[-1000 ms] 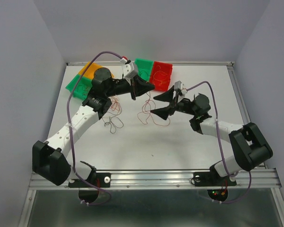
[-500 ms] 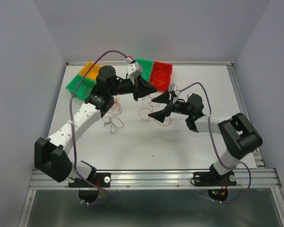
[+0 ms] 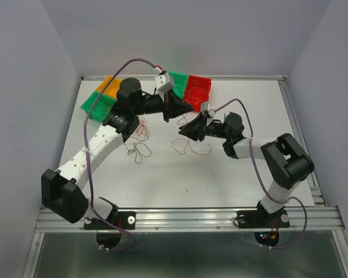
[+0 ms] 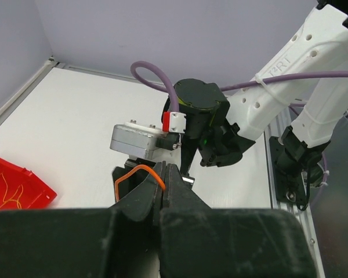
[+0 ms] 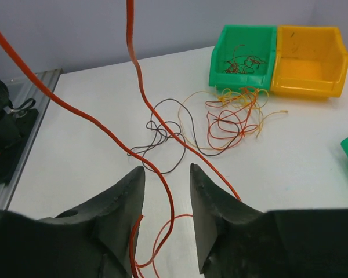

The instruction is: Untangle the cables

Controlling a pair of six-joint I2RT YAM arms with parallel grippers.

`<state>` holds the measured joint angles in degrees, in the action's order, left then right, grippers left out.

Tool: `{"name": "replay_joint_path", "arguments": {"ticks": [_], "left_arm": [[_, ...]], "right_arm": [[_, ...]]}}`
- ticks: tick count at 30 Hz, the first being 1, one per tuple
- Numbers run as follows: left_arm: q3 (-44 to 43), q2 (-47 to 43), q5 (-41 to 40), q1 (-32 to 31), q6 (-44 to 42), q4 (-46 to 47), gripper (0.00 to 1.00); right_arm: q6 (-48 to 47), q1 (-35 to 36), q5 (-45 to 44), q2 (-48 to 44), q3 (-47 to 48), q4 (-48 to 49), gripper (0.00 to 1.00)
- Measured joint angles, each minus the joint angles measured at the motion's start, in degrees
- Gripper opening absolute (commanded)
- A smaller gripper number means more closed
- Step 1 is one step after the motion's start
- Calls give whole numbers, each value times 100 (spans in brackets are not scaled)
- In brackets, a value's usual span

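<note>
Left wrist view: the left gripper [image 4: 164, 177] has its two matte black, wedge-shaped fingers pressed tight together, and a hair-thin orange wire [image 4: 140, 167] is pinched between them, arching up in a small stiff loop just to the left of the tips. Beyond it sits the right arm's wrist, with a grey metal camera block [image 4: 137, 142] and a round black joint housing [image 4: 200, 106]. A corner of a glossy red bin [image 4: 11, 191] with thin wire in it shows at lower left.

From the right wrist, the right gripper [image 5: 167, 180] stands clearly parted. Its black plastic fingers curve inward with a gap between them, and one strand of the orange wire runs down through that gap without being clamped. A second strand drops from above and slants across the white table [image 5: 64, 162] to the right of the fingers.

The rest of the cables [image 5: 232, 113] lie farther out on the table in a loose heap of red, orange and yellowish curls, just in front of a green bin [image 5: 242, 49] that holds a few more scraps. A smooth yellow bin [image 5: 310, 52] adjoins it. A dark wire [image 5: 162, 136] lies in limp loops between that heap and the right gripper, well apart from its tips.

In the top external view the two grippers sit close together at mid-table, the left one raised with its tip beside the red bin. More thin reddish loops [image 3: 192, 149] lie on the table just below the right one — near it, though whether they touch cannot be told.
</note>
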<state>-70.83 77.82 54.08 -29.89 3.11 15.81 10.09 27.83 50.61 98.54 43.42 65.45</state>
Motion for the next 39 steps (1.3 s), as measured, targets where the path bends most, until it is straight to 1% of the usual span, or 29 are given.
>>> {"name": "replay_joint_path", "arguments": {"ticks": [2,7,12,16,18,22,24,26,29,32,34,35,37,38,39], "left_arm": [[-15,-2,-11,0,4,-22,0],[-15,-57,-378,9,-101,-116,0],[-15,-55,-1200,328,-308,-149,0],[-173,306,-1609,807,-398,-166,0],[-505,772,-1725,975,-422,-238,0],[-1021,1821,-1615,1032,-409,-577,0],[-1067,2210,-1451,929,-400,-730,0],[-1067,2496,-1307,837,-400,-898,0],[-1062,2656,-1078,743,-457,-1071,0],[-1056,2640,-619,704,-542,-1014,4],[-977,2603,-330,680,-549,-870,9],[-846,2533,-173,656,-551,-776,15],[-625,2422,28,625,-544,-590,22],[-503,2358,83,616,-546,-507,30],[-420,2315,125,614,-544,-446,35]], "right_arm": [[13,0,7,9,0,15,1],[109,0,26,7,0,85,0],[369,0,177,-247,-28,81,0],[601,2,291,-702,-59,149,0],[737,2,304,-938,-92,186,1],[942,-11,144,-1233,-85,234,1],[1032,-9,57,-1250,-83,208,1],[1115,-7,-17,-1250,-68,96,1],[1213,-7,-76,-1246,72,-17,1],[1261,-4,-219,-1246,385,-31,0],[1268,0,-321,-1235,566,-31,0],[1270,0,-374,-1231,634,-28,1],[1283,0,-457,-1220,748,-35,0],[1290,0,-501,-1217,785,-33,0],[1296,0,-531,-1217,811,-24,1]]}}
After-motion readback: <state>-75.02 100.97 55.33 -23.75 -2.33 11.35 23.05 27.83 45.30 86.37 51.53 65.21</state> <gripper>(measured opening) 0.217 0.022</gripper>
